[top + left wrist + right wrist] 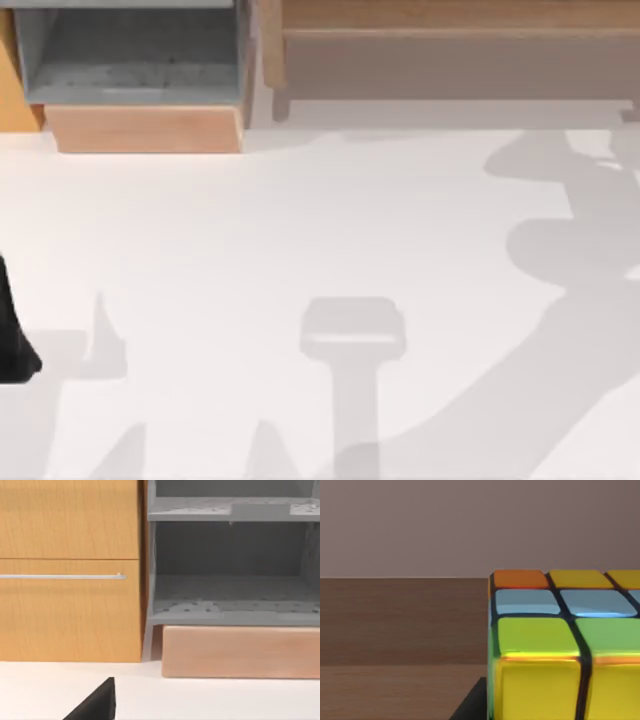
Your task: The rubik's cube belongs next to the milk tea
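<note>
Cube [555, 645] very close up by the right wrist, with a wooden surface behind it. Probably the grab-or-carry step; can't tell whether either gripper is apart or together. Next: find the milk tea and set the cube beside it.

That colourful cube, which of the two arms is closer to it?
Right. The rubik's cube sits close before the right wrist camera, with a wooden surface behind it. The left arm is at the table's left edge, facing a cabinet.
</note>
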### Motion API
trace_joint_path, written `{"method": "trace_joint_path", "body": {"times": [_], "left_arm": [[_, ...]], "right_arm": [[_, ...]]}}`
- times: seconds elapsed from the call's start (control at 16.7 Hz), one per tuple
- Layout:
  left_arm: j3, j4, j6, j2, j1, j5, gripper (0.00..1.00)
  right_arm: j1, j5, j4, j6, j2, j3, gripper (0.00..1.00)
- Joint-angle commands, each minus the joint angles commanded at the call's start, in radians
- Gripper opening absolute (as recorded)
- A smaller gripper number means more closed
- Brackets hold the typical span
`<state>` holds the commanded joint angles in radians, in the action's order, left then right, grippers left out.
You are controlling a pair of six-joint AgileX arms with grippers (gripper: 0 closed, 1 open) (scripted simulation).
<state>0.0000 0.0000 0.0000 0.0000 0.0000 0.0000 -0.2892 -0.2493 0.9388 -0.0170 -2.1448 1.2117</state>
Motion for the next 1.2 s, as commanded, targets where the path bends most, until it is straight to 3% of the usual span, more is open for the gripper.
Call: {"method": "trace_joint_path", "body": {"times": [0.3,0.6,0.9,1.2], "left_arm": [[0.000,0.000,0.000,0.000,0.000,0.000,1.00],[0.000,0.000,0.000,0.000,0.000,0.000,1.00],[0.000,0.000,0.000,0.000,0.000,0.000,1.00],[0.000,0.000,0.000,0.000,0.000,0.000,1.00]], "right_arm": [[0.009,0.002,-0.048,-0.003,0.048,0.010,0.00],[0.071,-0.002,-0.240,-0.026,0.171,0.013,0.00],[0.183,0.004,-0.579,-0.082,0.341,-0.041,0.00],[0.331,0.041,-1.046,-0.167,0.522,-0.183,0.00]]}}
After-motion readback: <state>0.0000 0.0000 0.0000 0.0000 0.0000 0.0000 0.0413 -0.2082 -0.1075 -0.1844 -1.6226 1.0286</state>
